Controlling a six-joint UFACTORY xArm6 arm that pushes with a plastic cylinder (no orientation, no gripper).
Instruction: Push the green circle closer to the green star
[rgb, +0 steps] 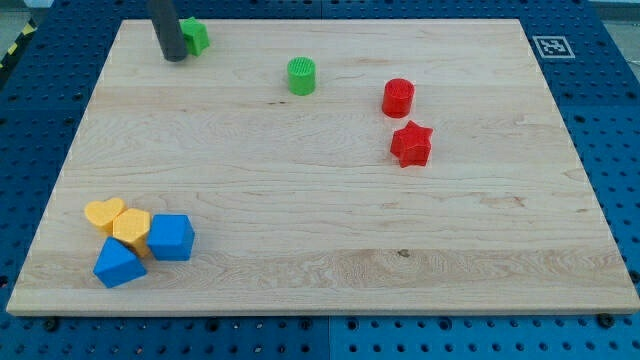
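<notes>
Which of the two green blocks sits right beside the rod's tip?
The green star, at the view's top left, right beside my tip. The green circle stands apart, near the view's top middle.

A light wooden board (330, 240) with visible grain is laid across most of the view. It is surrounded by a blue perforated surface (40, 110), seen at every edge. A black-and-white square marker (549, 46) is fixed at the board's top right corner. Yellow-black striped tape (14, 48) is glimpsed at the view's top left. Lighting is even.
</notes>
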